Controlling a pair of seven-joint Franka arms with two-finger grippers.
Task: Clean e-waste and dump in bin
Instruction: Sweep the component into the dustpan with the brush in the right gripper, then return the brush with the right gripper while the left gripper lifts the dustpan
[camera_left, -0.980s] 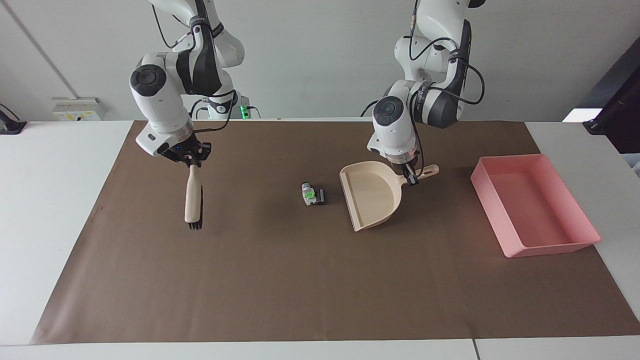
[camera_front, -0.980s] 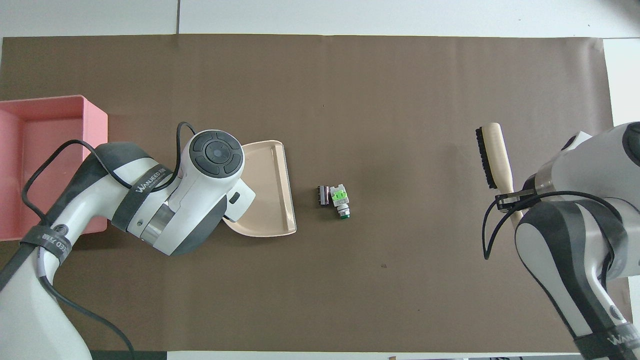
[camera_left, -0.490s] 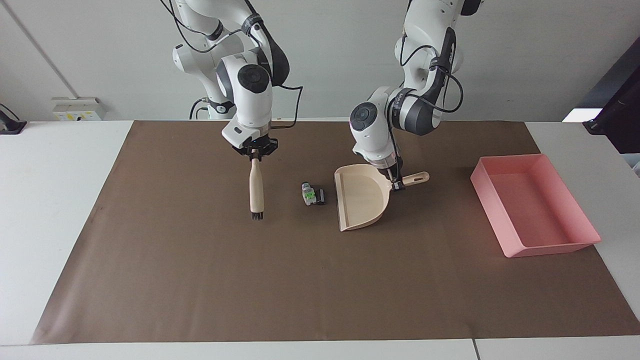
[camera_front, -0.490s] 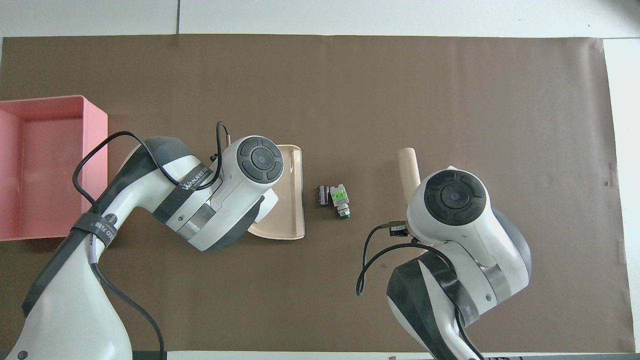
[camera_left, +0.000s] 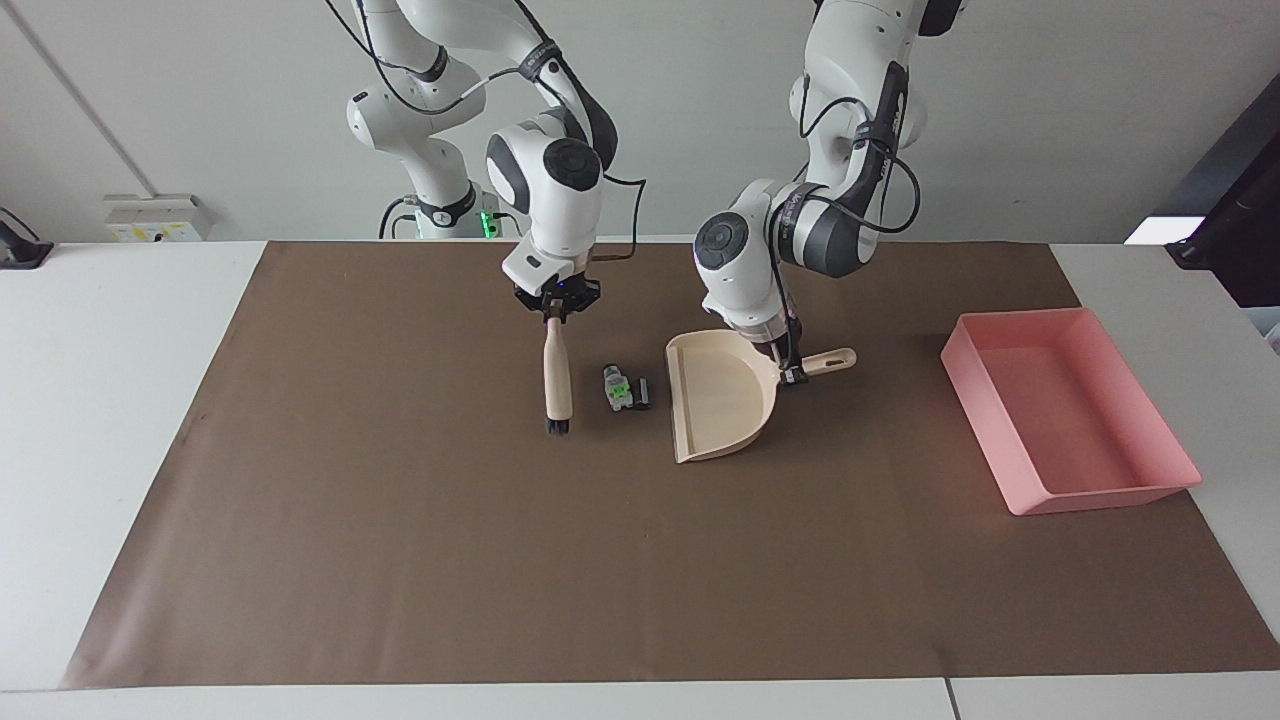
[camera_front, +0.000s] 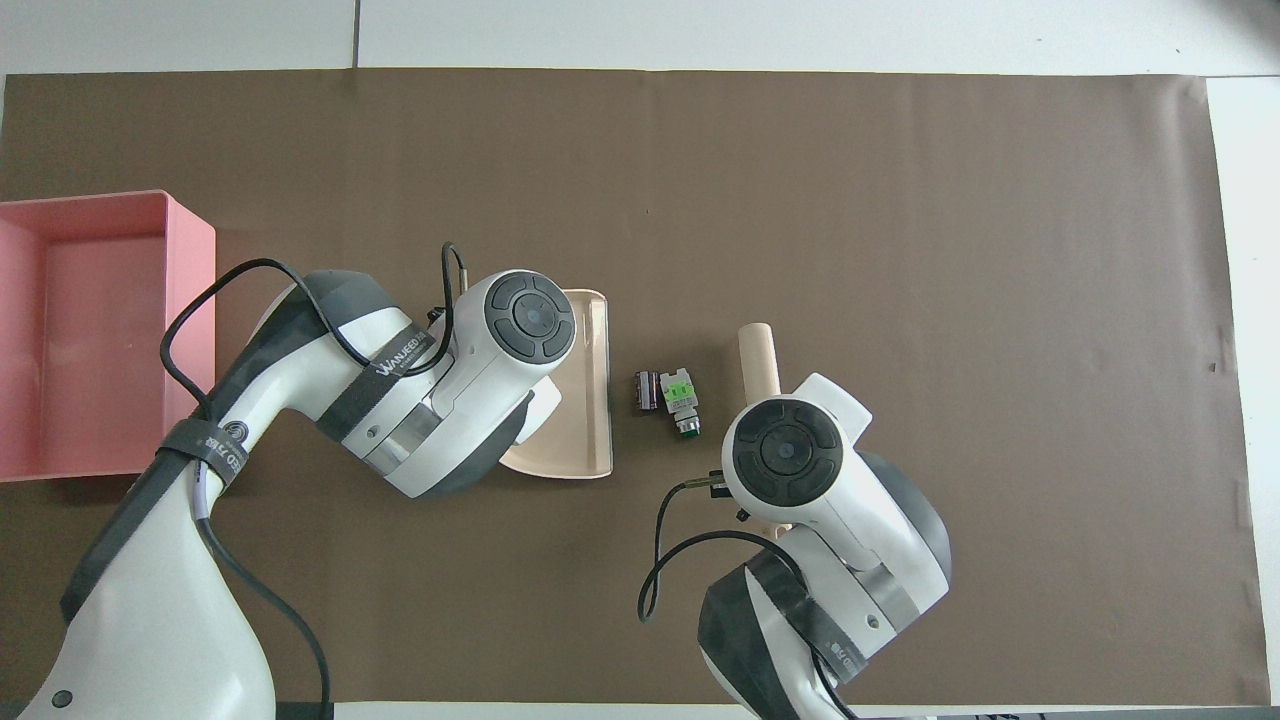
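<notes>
Left gripper (camera_left: 790, 372): fingers pinching the handle of the beige dustpan (camera_left: 722, 393), where the handle meets the pan; the overhead view hides the grip under the wrist.
Right gripper (camera_left: 553, 312): fingers closed around the handle of the wooden brush (camera_left: 556, 378), which is held nearly level with its black bristles down, at or just above the paper; contact cannot be told.
Writing: a strap on the left arm (camera_front: 390, 352) reads "WANJEED", with smaller print under it that cannot be read; a like strap on the right arm (camera_front: 835, 650) shows only part of its lettering.
E-waste (camera_left: 626, 389): a tiny cluster of whitish-grey, bright green and black parts lying on the paper, between the brush and the dustpan.
E-waste to right gripper's fingers: the brush head stands just beside the cluster, toward the right arm's end of the desk, apart from it.
E-waste to left gripper's fingers: the dustpan's open edge faces the cluster and lies near it with a narrow gap; the fingers themselves are at the pan's handle end, away from the cluster.
Dustpan: resting on the paper, handle pointing toward the left arm's end.
Bin (camera_left: 1160, 440): pink tray, well apart from the dustpan, at the left arm's end of the desk; nothing seen inside.
Brown paper (camera_left: 400, 560): covers most of the white desk (camera_left: 110, 400).
</notes>
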